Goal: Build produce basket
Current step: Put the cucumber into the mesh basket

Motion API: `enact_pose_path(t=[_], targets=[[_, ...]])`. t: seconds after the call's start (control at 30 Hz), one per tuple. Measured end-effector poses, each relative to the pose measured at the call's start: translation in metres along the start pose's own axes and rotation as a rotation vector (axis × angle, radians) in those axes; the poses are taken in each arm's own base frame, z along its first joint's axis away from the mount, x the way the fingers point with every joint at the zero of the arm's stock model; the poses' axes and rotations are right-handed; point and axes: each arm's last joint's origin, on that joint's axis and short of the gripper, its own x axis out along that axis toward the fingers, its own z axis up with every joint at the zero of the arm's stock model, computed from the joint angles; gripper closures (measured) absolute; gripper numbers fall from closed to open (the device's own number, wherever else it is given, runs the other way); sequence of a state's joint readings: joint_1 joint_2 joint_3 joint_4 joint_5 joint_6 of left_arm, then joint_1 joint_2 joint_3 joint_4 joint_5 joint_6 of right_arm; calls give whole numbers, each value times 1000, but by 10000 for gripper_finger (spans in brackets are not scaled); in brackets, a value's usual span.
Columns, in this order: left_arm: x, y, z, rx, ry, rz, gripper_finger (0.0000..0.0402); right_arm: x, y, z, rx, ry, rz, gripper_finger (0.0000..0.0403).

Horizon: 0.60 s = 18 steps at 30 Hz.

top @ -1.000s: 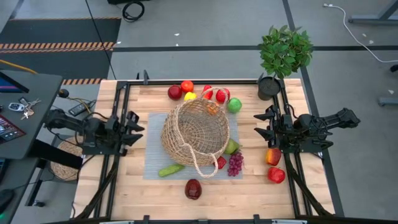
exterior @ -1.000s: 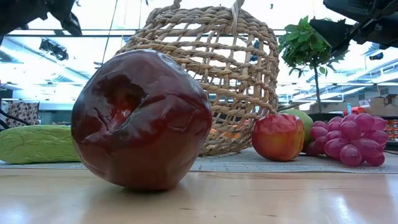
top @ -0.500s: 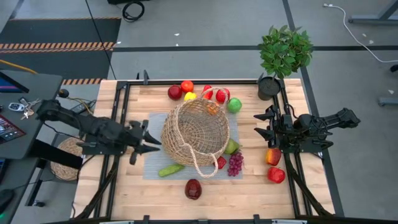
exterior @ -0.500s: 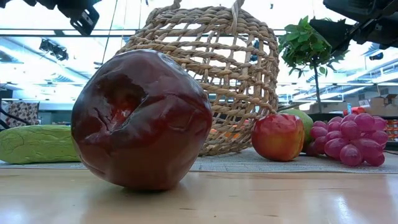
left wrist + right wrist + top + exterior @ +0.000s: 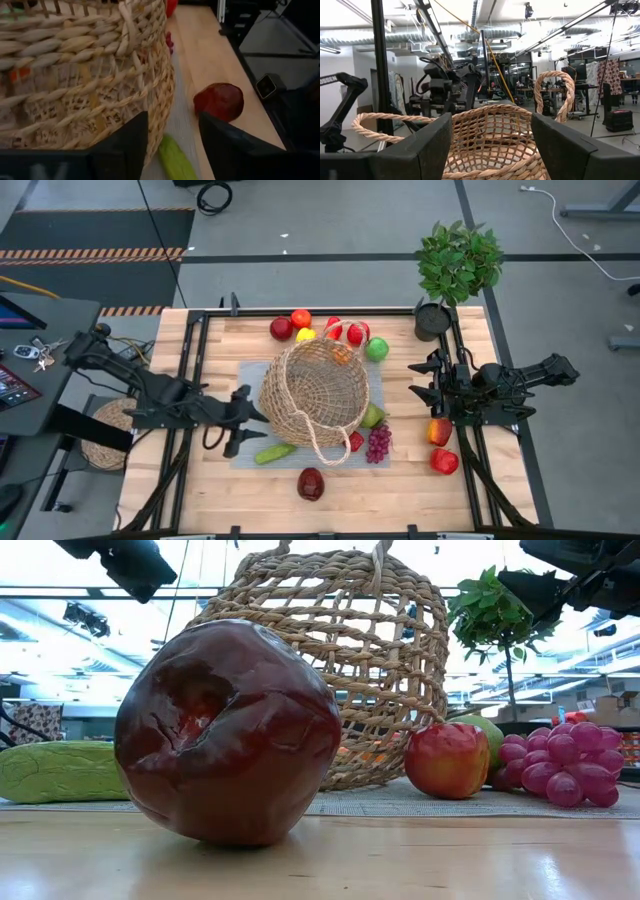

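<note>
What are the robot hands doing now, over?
Left gripper open beside the big tan woven wicker basket, holding nothing. Right gripper open, waiting at table's right. Long green vegetable near left gripper.

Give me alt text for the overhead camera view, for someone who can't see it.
A wicker basket lies on a grey mat mid-table, toy produce scattered around it. The left end effector, fingers parted, is beside the basket; the right end effector waits at the table's right, near a potted plant.
</note>
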<state>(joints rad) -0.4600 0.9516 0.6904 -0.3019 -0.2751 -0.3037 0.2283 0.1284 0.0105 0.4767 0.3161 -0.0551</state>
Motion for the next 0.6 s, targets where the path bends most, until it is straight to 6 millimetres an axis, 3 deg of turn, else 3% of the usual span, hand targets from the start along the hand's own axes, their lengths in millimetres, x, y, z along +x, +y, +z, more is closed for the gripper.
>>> enact_pose_path(t=[0.17,0.6], targets=[[4,-8,6,-14,116,22,188,0,0,0,0,0,0,128],[34,-38,9,-58,372,96,182,0,0,0,0,0,0,128]])
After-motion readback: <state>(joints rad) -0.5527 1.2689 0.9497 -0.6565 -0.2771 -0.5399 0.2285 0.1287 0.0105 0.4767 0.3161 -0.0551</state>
